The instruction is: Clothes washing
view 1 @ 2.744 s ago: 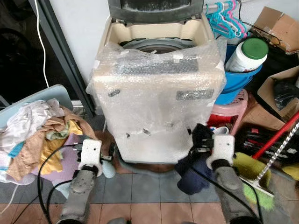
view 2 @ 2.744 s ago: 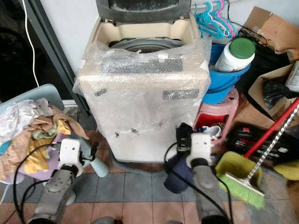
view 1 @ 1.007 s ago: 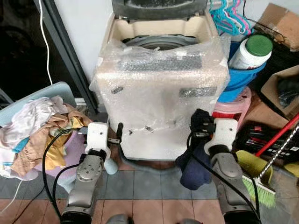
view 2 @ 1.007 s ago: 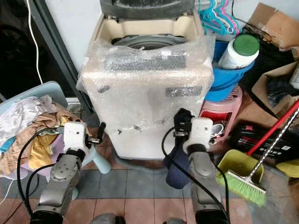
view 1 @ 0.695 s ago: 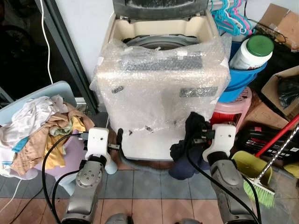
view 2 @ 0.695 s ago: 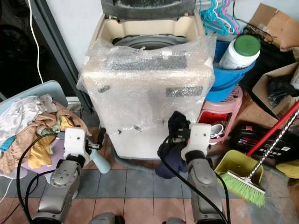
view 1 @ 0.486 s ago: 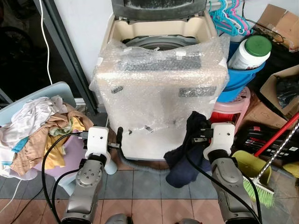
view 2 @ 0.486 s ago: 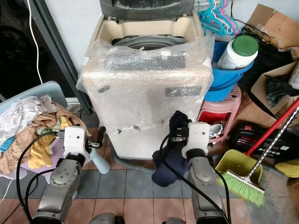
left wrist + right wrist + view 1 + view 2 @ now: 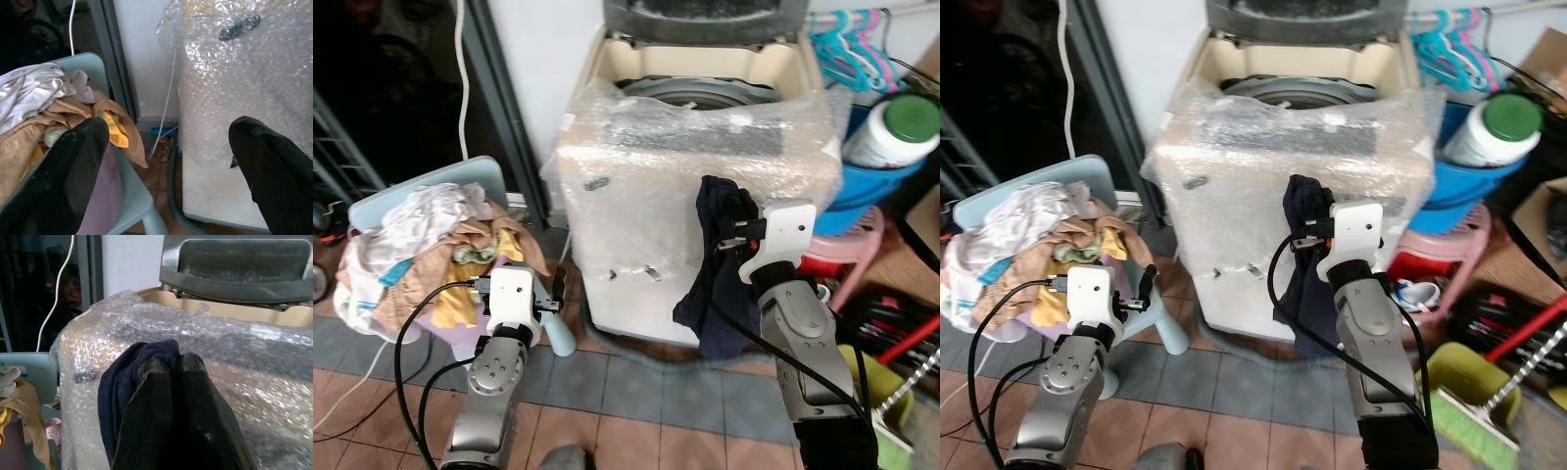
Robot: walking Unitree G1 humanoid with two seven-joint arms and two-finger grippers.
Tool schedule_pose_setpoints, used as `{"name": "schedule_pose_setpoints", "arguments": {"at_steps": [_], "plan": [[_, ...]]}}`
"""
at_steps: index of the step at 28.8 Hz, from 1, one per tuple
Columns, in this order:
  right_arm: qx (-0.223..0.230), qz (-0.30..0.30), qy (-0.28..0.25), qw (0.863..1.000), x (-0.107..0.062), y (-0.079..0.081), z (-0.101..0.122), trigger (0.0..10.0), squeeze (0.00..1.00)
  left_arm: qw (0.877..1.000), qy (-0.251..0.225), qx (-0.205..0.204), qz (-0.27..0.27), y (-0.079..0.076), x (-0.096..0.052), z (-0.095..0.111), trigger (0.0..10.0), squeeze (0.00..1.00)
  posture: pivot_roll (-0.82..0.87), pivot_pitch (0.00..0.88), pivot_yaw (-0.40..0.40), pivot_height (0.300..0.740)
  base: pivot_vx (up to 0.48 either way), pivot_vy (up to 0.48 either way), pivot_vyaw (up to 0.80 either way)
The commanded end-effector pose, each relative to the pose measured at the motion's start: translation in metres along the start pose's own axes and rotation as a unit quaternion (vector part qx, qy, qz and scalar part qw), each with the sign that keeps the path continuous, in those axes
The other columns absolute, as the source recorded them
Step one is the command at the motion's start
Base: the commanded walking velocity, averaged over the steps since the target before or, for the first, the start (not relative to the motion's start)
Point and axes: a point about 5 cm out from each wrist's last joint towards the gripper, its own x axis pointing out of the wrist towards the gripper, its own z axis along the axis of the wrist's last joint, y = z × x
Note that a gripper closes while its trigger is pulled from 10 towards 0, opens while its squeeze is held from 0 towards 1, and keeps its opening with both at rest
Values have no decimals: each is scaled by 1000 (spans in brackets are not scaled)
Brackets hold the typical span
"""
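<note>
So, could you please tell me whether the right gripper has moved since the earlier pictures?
Yes. The right gripper, shut on the dark navy garment, has risen against the bubble-wrapped washing machine: from near its base to about mid-height on its front.

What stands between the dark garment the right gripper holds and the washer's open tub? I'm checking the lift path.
The washing machine front wall, wrapped in bubble wrap, rises between the dark garment and the tub opening. The right gripper holds the garment in front of that wall, below the rim. The lid is raised; nothing covers the opening.
</note>
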Motion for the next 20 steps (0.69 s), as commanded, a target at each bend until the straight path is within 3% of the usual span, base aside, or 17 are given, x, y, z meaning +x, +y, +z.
{"name": "schedule_pose_setpoints", "arguments": {"at_steps": [1,6,13,18,20], "plan": [[-13,33,-39,999,12,6,19,10000,0,1000,-4,6,4,4,2,4,10000,0,-77,0,63,740,382,0,800],[-31,46,-63,996,25,1,34,10000,0,1000,-5,6,4,5,4,4,10000,0,-76,0,61,740,382,0,796],[-42,1,-106,993,47,-25,65,10000,0,1000,-4,6,3,3,5,5,10000,0,-72,0,61,740,339,0,794],[-64,-53,-149,985,77,-56,105,10000,0,1000,1,8,-2,1,5,3,10000,0,-75,0,62,740,0,0,534],[-76,-125,-156,977,90,-80,126,10000,0,1000,1,8,-5,0,6,3,10000,0,-71,0,58,740,0,0,0]]}}
